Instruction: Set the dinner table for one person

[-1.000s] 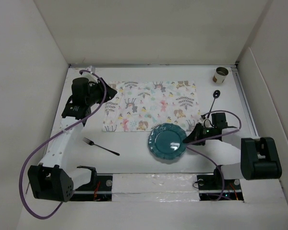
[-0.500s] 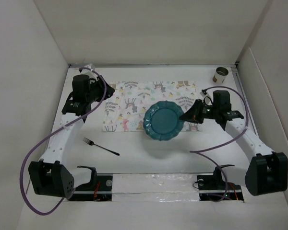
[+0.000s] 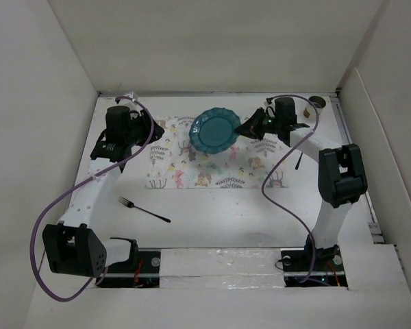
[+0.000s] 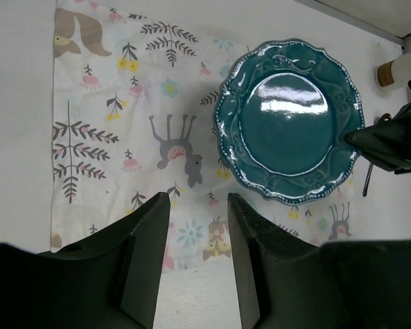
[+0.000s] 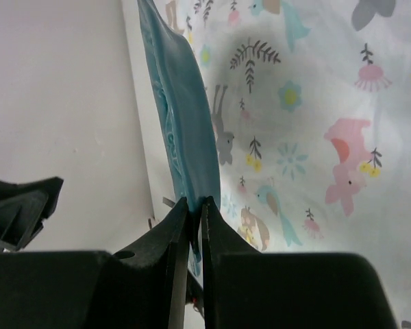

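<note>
Desk (image 3: 260, 219) bears placemat (image 3: 212, 168); right tool (image 3: 242, 129) clenched on rim of plate (image 3: 212, 131), tilted over placemat; left tool (image 4: 195, 205) released, empty, above placemat

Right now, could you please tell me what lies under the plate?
The placemat lies under the plate, which the right end effector grips by its rim. The prints directly beneath are covered.

left arm (image 3: 89, 195): reaching forward up the left side
left gripper (image 4: 197, 205): jaws apart
right arm (image 3: 332, 181): elbow up, wrist turned leftward
right gripper (image 5: 195, 209): pinched tight on the plate (image 5: 185, 137) rim
</note>
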Controlling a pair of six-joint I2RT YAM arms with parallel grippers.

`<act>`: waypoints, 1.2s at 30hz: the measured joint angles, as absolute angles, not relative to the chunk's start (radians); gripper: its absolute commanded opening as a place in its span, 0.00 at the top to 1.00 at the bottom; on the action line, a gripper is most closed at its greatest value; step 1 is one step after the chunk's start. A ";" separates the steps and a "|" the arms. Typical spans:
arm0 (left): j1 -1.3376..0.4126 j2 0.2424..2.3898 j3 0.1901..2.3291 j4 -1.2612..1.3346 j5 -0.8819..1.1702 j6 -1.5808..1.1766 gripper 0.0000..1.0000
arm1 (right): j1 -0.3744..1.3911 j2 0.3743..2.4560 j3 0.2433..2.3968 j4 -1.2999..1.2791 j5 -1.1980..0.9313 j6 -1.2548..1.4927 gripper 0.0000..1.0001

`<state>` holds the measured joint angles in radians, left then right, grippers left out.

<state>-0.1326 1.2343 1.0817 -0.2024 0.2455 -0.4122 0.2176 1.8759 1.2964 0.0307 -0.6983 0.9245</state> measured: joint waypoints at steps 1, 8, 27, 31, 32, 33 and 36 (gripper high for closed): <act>-0.133 1.234 1.082 -0.203 0.245 -0.412 0.63 | 0.218 1.891 1.302 0.037 -0.692 0.932 1.00; -0.133 1.234 1.082 -0.203 0.236 -0.412 0.63 | 0.239 1.969 1.295 0.037 -0.667 0.950 1.00; -0.133 1.231 1.079 -0.208 0.232 -0.412 0.65 | 0.228 1.915 1.288 -0.344 -0.495 0.667 0.51; -0.133 1.225 1.084 -0.218 0.257 -0.399 1.00 | 0.139 1.804 1.361 -0.404 -0.405 0.612 1.00; -0.133 1.225 1.088 -0.223 0.265 -0.392 1.00 | 0.102 1.780 1.392 -0.405 -0.368 0.604 1.00; -0.135 1.225 1.094 -0.226 0.276 -0.385 1.00 | 0.070 1.767 1.420 -0.405 -0.336 0.598 1.00; -0.141 1.223 1.108 -0.226 0.303 -0.371 1.00 | -0.049 1.766 1.545 -0.411 -0.205 0.585 1.00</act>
